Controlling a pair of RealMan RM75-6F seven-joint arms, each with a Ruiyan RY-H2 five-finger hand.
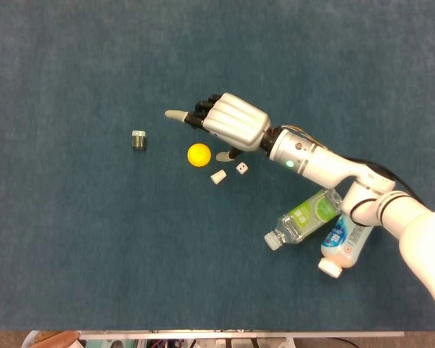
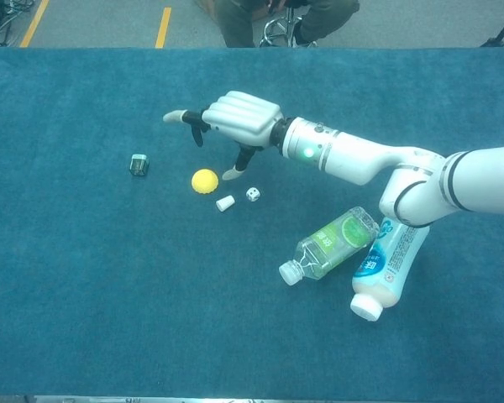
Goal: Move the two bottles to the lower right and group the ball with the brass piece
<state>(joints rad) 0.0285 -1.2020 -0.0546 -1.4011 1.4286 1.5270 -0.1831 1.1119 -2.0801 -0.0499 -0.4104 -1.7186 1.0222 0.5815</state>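
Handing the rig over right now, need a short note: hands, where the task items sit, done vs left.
Right hand: open, fingers spread, holding nothing, above and right of the yellow ball.
Left hand: not in view.
The ball lies free on the blue table, with a clear gap between it and the brass piece to its left.
Green-label bottle and blue-label bottle lie on their sides, side by side at lower right.
Small white cap and die sit just right of the ball.
Done: bottles look placed.
Left: draw the right hand away.
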